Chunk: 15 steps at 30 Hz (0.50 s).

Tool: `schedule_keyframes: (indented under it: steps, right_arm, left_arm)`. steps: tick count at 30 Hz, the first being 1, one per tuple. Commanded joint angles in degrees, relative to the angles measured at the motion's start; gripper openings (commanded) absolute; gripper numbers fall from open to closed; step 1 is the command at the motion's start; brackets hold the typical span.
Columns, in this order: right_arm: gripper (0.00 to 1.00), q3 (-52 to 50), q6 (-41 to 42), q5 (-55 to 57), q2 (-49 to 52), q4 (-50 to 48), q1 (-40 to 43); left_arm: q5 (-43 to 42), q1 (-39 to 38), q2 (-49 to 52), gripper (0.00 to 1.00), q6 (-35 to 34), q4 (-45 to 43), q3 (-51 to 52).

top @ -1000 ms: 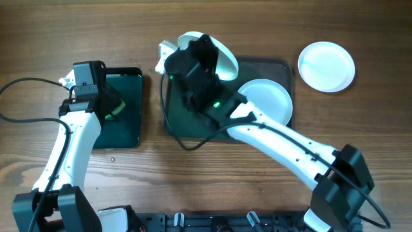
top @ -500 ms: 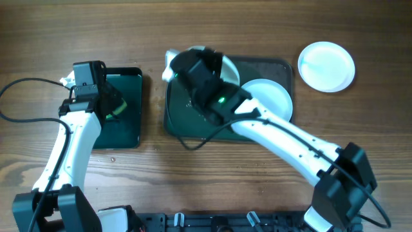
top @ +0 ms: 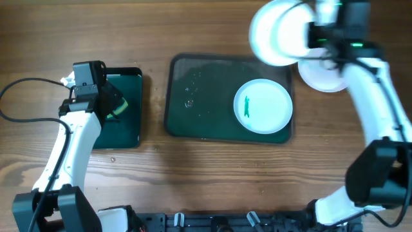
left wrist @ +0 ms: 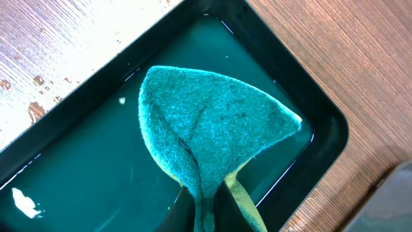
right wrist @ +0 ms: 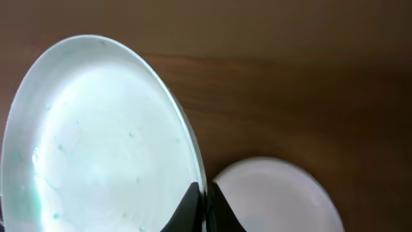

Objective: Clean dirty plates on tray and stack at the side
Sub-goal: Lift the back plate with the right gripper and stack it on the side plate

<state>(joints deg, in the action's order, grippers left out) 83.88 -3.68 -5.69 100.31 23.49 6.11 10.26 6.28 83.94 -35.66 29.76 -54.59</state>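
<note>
The two dark fingers (right wrist: 188, 205) of the right gripper (right wrist: 201, 205) are pinched on the rim of a held plate (right wrist: 96, 142), one finger on each face, and the plate's white face carries a wet sheen and no smear. The left gripper (left wrist: 209, 209) is pressed together on the folded lower end of a green sponge (left wrist: 212, 129), whose broad end fans out over a black tray (left wrist: 309, 90) holding a shallow layer of clear liquid. Compared with half a second earlier, the right arm has swung from the left end of the dark green tray (top: 199, 125) to the upper right of the table (top: 206, 174), carrying the held plate with it. The plate now hangs in the air, blurred in the overhead view, just left of a side plate (top: 322, 80) that lies flat on the wood beyond the tray's right end. The arm partly covers the side plate in the overhead view. The left arm and its sponge have not shifted. The left half of the dark green tray, covered by the arm before, is now exposed and shows scattered droplets (top: 188, 102). Its right half holds one smeared plate (top: 273, 109), lying flat within the rim, with a small teal smear (top: 246, 106) left of its centre. The black tray sits well apart to the left of the dark green tray.
</note>
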Motion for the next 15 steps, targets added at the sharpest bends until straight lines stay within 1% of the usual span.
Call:
schedule_keyframes:
  steps: [1, 5, 7, 10, 11, 12, 13, 14, 15]
  right_arm:
    - [0.04, 0.20, 14.10, -15.30, 2.03, 2.89, 11.74]
    - [0.04, 0.09, 14.21, -15.10, 5.60, 6.12, 18.43]
    - [0.04, 0.09, 14.23, -14.60, 7.61, 6.69, 19.54]
    - [0.04, 0.09, 14.73, -8.79, 11.21, 6.45, 19.61]
    - [0.04, 0.09, 16.31, -5.97, 12.37, 6.34, 19.58]
    - [0.05, 0.09, 17.29, -4.50, 13.53, 6.12, 19.58]
    - [0.08, 0.09, 17.33, -4.33, 14.45, 5.77, 19.58]
    - [0.13, 0.09, 17.27, -4.31, 14.91, 5.62, 19.58]
    - [0.12, 0.09, 17.25, -3.85, 15.21, 5.51, 19.58]
  left_arm:
    - [-0.42, 0.26, -0.37, 0.04, 0.35, -0.33, 0.15]
    - [-0.44, 0.26, -0.37, 0.04, 0.33, -0.35, 0.15]
    - [-0.44, 0.26, -0.37, 0.04, 0.33, -0.35, 0.15]
    - [-0.44, 0.26, -0.37, 0.04, 0.33, -0.33, 0.15]
    - [-0.44, 0.26, -0.37, 0.04, 0.35, -0.33, 0.15]
    - [-0.44, 0.26, -0.37, 0.04, 0.35, -0.31, 0.15]
    - [-0.44, 0.26, -0.37, 0.04, 0.35, -0.31, 0.15]
    - [-0.44, 0.26, -0.37, 0.04, 0.35, -0.31, 0.15]
    - [-0.44, 0.26, -0.37, 0.04, 0.35, -0.31, 0.15]
